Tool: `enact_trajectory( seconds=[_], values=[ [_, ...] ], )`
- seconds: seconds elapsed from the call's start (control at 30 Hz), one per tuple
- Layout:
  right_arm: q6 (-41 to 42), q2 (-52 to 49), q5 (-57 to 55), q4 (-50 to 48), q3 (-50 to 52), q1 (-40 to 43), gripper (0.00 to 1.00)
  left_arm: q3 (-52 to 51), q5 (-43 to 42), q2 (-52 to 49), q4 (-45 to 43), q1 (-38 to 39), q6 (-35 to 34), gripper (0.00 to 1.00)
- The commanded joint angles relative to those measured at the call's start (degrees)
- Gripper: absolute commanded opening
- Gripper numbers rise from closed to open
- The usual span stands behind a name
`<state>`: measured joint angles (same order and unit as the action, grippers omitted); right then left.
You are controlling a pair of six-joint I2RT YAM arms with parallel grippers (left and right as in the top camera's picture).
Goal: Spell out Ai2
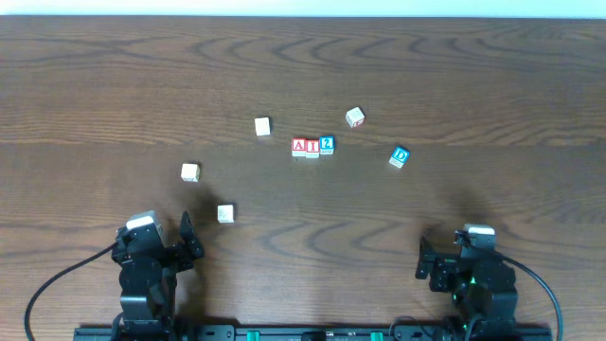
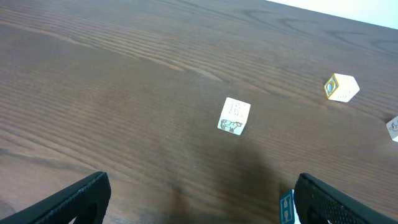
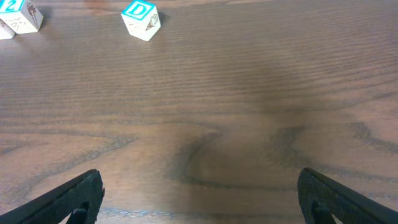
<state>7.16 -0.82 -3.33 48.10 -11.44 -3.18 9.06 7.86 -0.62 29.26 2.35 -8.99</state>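
The left gripper [image 2: 200, 190] has its fingers spread wide over bare table [image 1: 473, 76] and holds nothing; the right gripper [image 3: 199, 180] is the same. Well ahead, between the two, the A cube [image 1: 299, 145], I cube [image 1: 311, 146] and 2 cube [image 1: 327, 144] touch in a row, so the word looks spelled. At most the 2 cube needs a small straightening nudge. A pale cube [image 2: 234, 116] lies near the left fingers and the D cube [image 3: 141, 17] ahead-left of the right; elsewhere there is open room.
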Motion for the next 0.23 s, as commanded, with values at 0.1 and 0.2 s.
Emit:
enact_trajectory(
  seconds=[0.1, 0.2],
  values=[
    [0.0, 0.5, 0.6, 0.1, 0.7, 0.5, 0.99, -1.0, 0.2, 0.3, -0.2, -0.2, 0.4, 0.95],
    [0.0, 0.5, 0.6, 0.1, 0.7, 0.5, 0.99, -1.0, 0.2, 0.3, -0.2, -0.2, 0.4, 0.95]
  ],
)
